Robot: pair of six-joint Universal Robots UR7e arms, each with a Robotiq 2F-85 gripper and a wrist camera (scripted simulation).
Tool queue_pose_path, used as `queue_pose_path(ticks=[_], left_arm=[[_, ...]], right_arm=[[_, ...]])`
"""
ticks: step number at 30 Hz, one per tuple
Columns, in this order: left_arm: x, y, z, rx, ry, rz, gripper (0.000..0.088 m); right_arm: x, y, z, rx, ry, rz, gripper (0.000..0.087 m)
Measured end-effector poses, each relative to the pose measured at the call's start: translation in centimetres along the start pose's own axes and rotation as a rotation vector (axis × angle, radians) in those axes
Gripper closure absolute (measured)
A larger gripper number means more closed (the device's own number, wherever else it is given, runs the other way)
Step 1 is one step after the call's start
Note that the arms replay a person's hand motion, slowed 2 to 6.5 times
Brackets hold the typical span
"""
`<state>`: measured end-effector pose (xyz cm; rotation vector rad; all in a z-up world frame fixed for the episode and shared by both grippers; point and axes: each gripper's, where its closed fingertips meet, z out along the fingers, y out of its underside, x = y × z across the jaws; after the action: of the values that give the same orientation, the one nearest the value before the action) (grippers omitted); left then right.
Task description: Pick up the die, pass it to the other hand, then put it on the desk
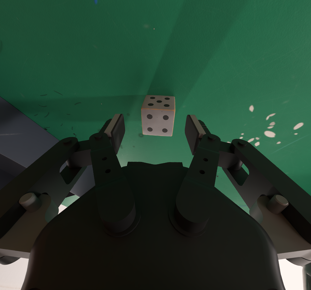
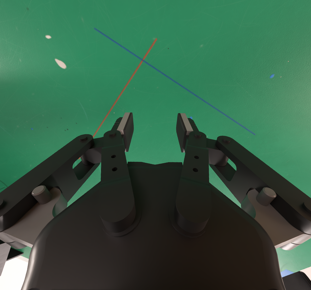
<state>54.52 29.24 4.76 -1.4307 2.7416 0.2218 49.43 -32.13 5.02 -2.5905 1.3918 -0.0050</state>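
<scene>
The left gripper (image 1: 154, 130) hangs over the green desk (image 1: 218, 54) with its two fingers spread apart. Nothing is between them. The die (image 1: 157, 116) sits on the desk just ahead of the fingertips, toward 12 o'clock from the gripper, and it lies in line with the gap between the pads. It does not touch either pad; a strip of green shows on both sides of it. The die is whitish with dark dots: the face that looks to the camera has four dots, and the face on top has five. Its edges look a little orange.

At 3 o'clock from the die there is a group of white paint flecks (image 1: 269, 132) on the desk. At 9 o'clock there are small dark scratch marks (image 1: 45, 111). A dark grey block (image 1: 25, 138) enters the view at the left edge, around 8 o'clock from the die. A broad shadow falls across the desk behind the die.

The right gripper (image 2: 154, 130) is also above the green desk (image 2: 235, 29), and its fingers stand apart with nothing held. The die is not visible in the right wrist view. At 12 o'clock from this gripper a thin red line (image 2: 124, 88) and a thin blue line (image 2: 185, 86) cross on the surface. Two white flecks (image 2: 60, 63) lie near 10 o'clock.
</scene>
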Motion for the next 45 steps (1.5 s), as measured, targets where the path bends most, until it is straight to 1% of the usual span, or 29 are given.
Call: queue_pose_path(ticks=[7,16,30,35,45], left_arm=[[-0.3,0.2,0.3,-0.016,-0.006,-0.006,0.0232],[-0.1,0.4,0.6,-0.036,0.01,-0.016,0.0223],[0.1,0.3,1.1,-0.053,0.022,-0.011,0.0224],[0.1,0.3,1.3,-0.066,0.021,-0.007,0.0268],[0.6,0.5,2.0,-0.103,0.05,-0.006,0.0358]], right_arm=[[0.0,0.0,0.0,-0.003,0.0,-0.002,0.0411],[0.0,0.1,0.0,-0.006,0.0,-0.003,0.0412],[0.0,0.1,0.1,-0.01,0.0,-0.005,0.0418],[-0.1,0.2,0.1,-0.011,-0.001,-0.007,0.0421],[-0.1,0.2,0.1,-0.015,-0.002,-0.012,0.0426]])
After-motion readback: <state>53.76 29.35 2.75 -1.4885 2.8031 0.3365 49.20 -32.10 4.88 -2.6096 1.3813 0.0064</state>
